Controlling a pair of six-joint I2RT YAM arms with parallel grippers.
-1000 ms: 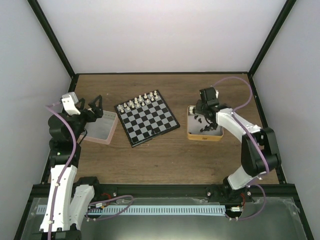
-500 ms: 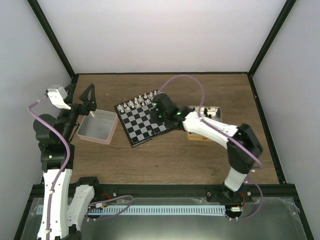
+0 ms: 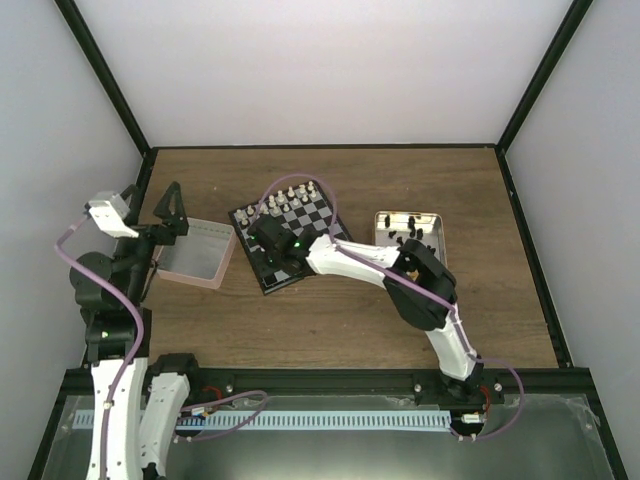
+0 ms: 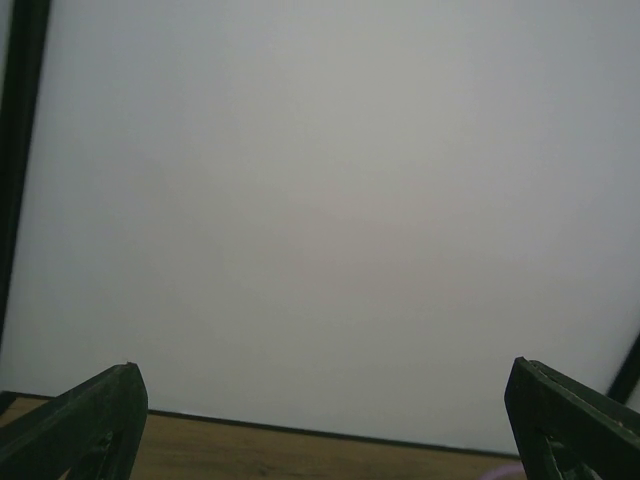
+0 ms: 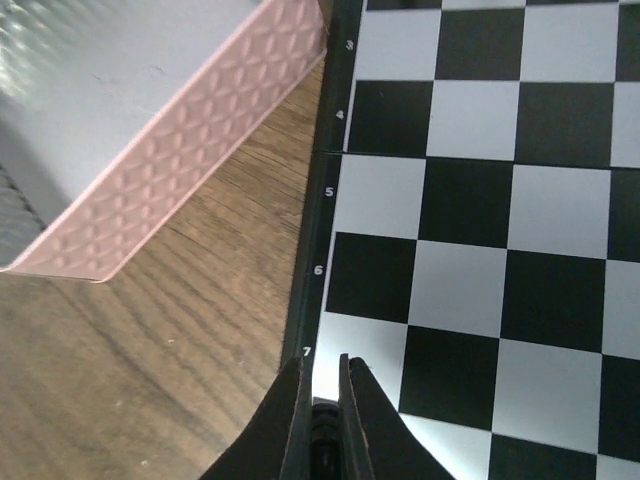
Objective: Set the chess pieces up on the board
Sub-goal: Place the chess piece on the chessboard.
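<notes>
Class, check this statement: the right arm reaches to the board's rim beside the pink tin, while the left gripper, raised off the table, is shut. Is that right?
No: the left gripper is open, its fingers far apart in the left wrist view. The rest stands: the right gripper is at the board's rim beside the pink tin.

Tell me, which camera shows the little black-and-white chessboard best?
The top external view: nearly the whole black-and-white chessboard shows, the right arm crossing it. The right wrist view shows only one edge's squares close up; the left wrist view, none.
</notes>
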